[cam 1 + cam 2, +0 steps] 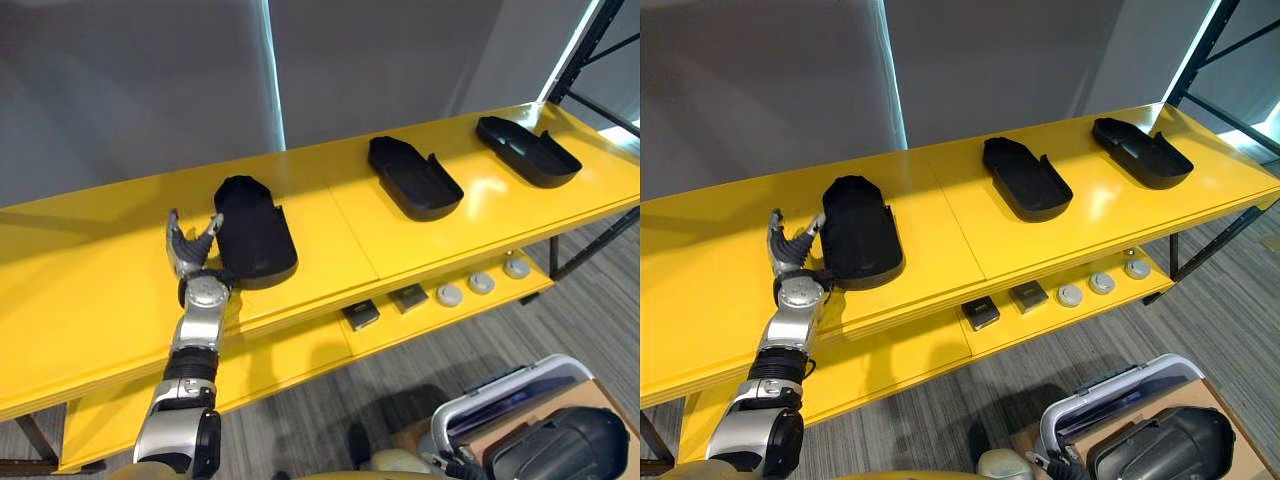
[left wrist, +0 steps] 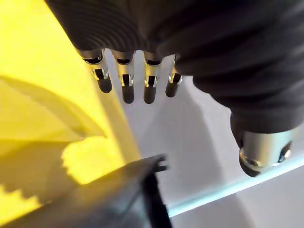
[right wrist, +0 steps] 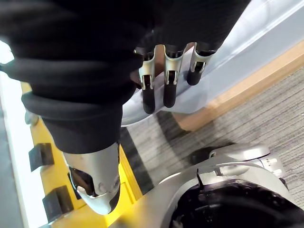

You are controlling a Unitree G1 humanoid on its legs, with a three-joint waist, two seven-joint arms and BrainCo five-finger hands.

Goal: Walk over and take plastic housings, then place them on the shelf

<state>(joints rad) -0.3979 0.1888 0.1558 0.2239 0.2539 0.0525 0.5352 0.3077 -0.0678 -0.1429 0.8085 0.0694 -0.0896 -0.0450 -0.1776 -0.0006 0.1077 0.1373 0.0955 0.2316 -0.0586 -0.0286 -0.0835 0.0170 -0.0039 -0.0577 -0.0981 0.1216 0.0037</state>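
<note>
1. Finds three plastic housings on the yellow shelf [image 1: 90,290]: near housing [image 1: 255,232], middle housing [image 1: 414,177] at 2 o'clock from it, far housing [image 1: 527,149] further along.
2. Holds the left hand [image 1: 192,250] at 9 o'clock of the near housing, fingers relaxed and spread, gripping nothing; cannot tell whether the thumb touches it.
3. Hangs the right hand [image 3: 169,90] above the floor [image 3: 266,114], fingers straight, empty.
</note>
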